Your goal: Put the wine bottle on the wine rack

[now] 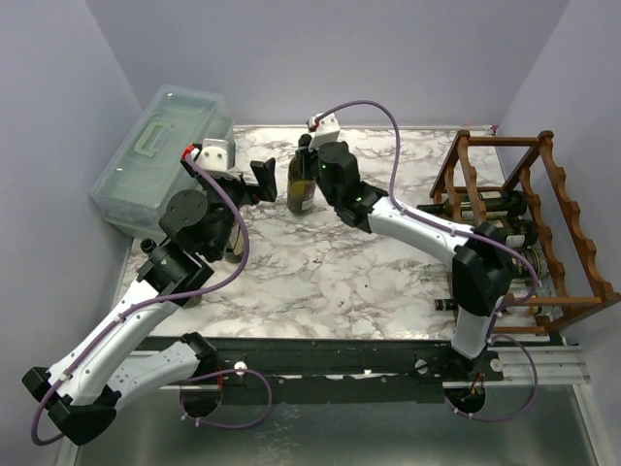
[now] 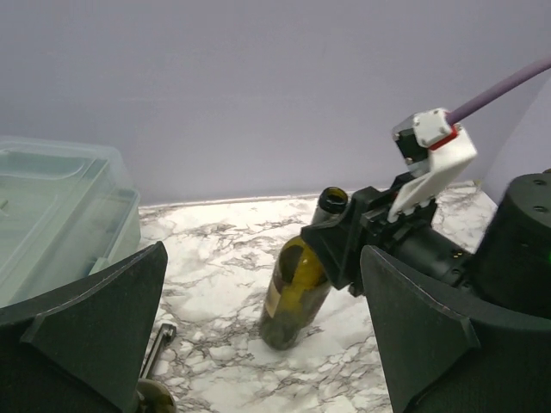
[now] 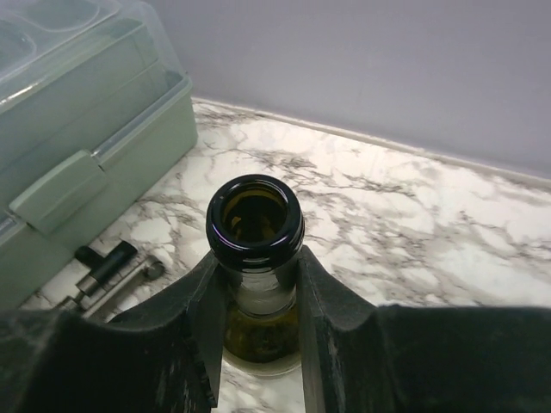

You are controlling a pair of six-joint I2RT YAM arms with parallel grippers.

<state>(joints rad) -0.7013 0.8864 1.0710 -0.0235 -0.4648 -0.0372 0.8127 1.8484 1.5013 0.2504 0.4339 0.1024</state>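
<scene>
Wine bottle (image 1: 302, 184) near the back of the marble table (image 1: 320, 282), towards its left, and well apart from the wine rack (image 1: 572, 223) at the right edge. The rack's lower tier already carries bottles (image 1: 485, 206). Your right gripper (image 3: 256, 284) has its jaws closed on the bottle's neck just under the lip, one finger on each side of the glass. The left-wrist view shows the bottle leaning towards that gripper, and you cannot tell from any view whether its base rests on the marble or hangs just clear of it. Your left gripper (image 2: 263, 258) stands beside the bottle with its jaws spread wide and nothing between them. The step in hand appears to be securing and lifting the bottle. A neck hold leaves the heavy body free to swing, so raise slowly and keep the bottle close to vertical until the base is plainly clear. Carry it rightward across the bare marble, away from the translucent plastic box (image 1: 155, 155) at the left. A free scallop in the upper rails looks the likely seat. Turn the bottle to the horizontal only when near the rack, and release only once the body lies in the rails.
</scene>
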